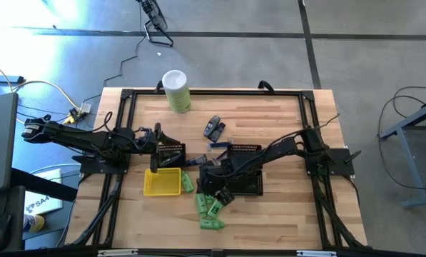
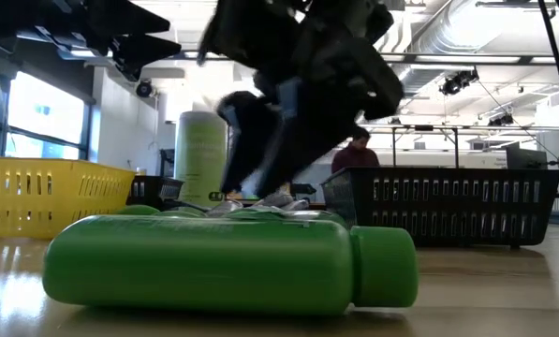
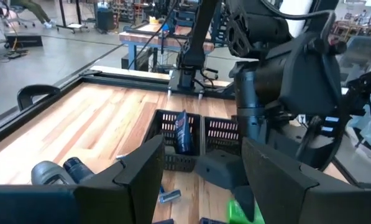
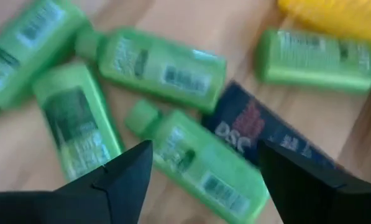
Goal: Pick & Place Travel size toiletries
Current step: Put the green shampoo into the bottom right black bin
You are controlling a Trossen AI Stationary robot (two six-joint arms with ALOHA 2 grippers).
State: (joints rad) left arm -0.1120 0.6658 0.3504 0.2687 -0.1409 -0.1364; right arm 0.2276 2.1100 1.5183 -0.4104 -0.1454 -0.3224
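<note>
Several small green bottles [image 1: 209, 208] lie flat on the wooden table near its front edge; the right wrist view shows them close up [image 4: 163, 70], beside a dark blue packet [image 4: 253, 127]. My right gripper [image 4: 204, 180] slants down over them, open, its fingers on either side of one green bottle [image 4: 197, 165]. Dark small tubes [image 1: 213, 128] lie farther back. A bluish tube [image 3: 182, 130] stands in a black basket [image 3: 173, 140]. My left gripper [image 3: 201, 180] waits at the left, level, open and holding nothing.
A yellow tray [image 1: 163, 183] sits left of the bottles. Three black mesh baskets [image 1: 171, 153] [image 1: 246, 170] stand mid-table. A tall pale-green canister [image 1: 175, 90] with a white lid stands at the far edge. A person [image 2: 354, 150] shows beyond the table.
</note>
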